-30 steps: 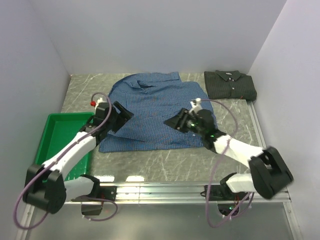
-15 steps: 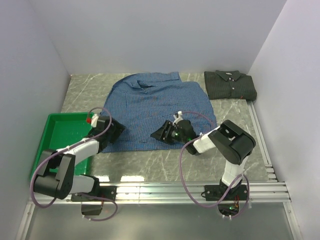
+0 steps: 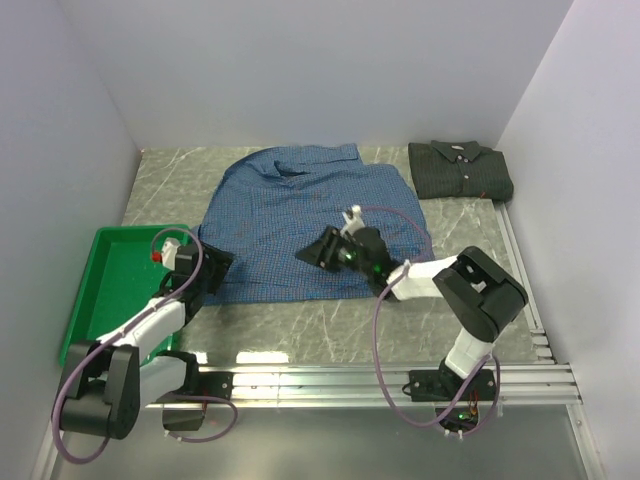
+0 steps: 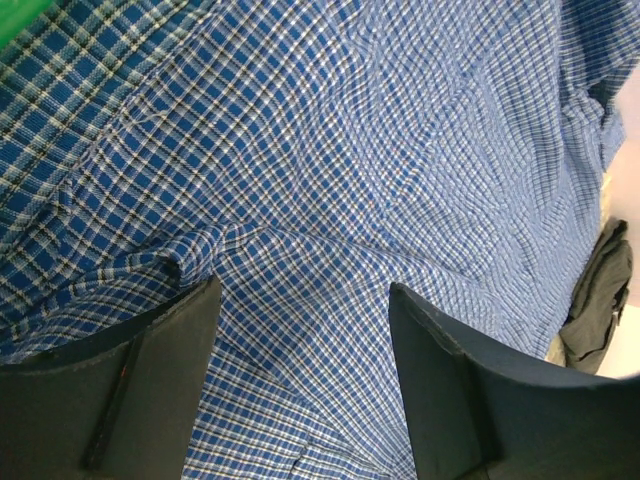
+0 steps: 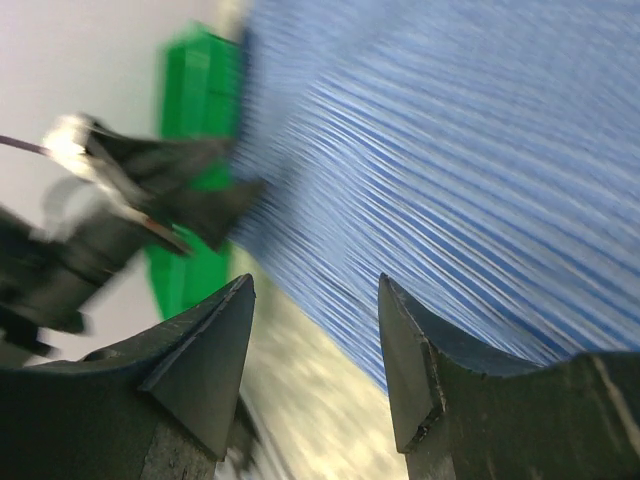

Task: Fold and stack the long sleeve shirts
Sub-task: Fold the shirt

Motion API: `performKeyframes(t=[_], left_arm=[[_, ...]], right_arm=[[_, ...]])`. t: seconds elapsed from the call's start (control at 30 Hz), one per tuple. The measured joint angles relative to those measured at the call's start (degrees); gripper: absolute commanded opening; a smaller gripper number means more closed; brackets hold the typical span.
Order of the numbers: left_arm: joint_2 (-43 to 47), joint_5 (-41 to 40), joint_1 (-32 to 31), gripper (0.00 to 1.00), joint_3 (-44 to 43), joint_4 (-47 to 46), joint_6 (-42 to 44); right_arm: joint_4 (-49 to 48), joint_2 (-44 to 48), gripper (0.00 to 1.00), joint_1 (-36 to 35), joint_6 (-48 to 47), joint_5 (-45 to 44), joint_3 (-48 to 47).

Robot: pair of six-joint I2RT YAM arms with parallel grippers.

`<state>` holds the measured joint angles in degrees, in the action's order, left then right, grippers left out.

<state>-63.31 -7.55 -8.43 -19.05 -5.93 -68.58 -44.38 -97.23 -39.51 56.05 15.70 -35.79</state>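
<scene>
The blue checked shirt (image 3: 300, 205) lies spread on the marble table, collar at the back. The dark green-charcoal shirt (image 3: 460, 170) lies folded at the back right. My left gripper (image 3: 212, 272) is open at the blue shirt's near left edge; in the left wrist view its fingers (image 4: 150, 360) straddle the checked cloth (image 4: 350, 180) with nothing held. My right gripper (image 3: 312, 252) is open, low over the shirt's near middle. In the blurred right wrist view its jaws stand apart over the shirt's near edge (image 5: 450, 150), empty.
A green plastic tray (image 3: 105, 285) sits at the left, just beside my left arm; it also shows in the right wrist view (image 5: 195, 100). White walls close in the table at back and sides. A metal rail runs along the near edge (image 3: 380, 378).
Both grippers have drawn back toward the near edge and to the left. The shirt's near left part has been pulled leftward and smoothed. The dark shirt has not moved.
</scene>
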Motion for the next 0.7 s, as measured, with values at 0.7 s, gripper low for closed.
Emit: performKeyframes(t=[0.7], left_arm=[[-3.02,0.15,1.09,0.74,0.22,-1.51,-2.69]], right_arm=[[6.27,-31.54,0.61,-5.57,0.70,3.87,-37.68]])
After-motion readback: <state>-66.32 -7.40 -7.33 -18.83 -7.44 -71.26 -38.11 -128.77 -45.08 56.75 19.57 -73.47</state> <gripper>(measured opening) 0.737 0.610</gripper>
